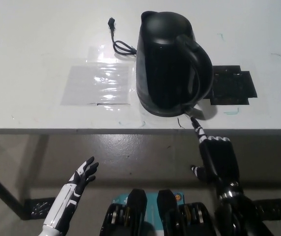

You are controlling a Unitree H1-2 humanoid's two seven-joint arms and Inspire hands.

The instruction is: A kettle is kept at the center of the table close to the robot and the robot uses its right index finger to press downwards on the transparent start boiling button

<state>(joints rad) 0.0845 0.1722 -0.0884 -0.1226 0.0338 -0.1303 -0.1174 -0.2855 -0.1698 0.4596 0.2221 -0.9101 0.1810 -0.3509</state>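
No brand, label or readable writing is showing on the kettle (172, 64) or anywhere on the surface (32, 59); only a few faint pen marks are scattered on the white top. The black right robot hand (215, 155) is reaching up from below the surface's near edge, one finger stretched out straight and the others curled in, gripping nothing; its fingertip is lying right at the foot of the kettle, under the handle, and contact cannot be made out. The kettle is standing upright just beyond that fingertip, its cord (119, 43) trailing off on the far side. A clear plastic sheet (98, 83) is lying beside the kettle, and a black mat (232, 87) on its other side. The white left robot hand (83, 175) is resting low beneath the surface, fingers spread, holding nothing.
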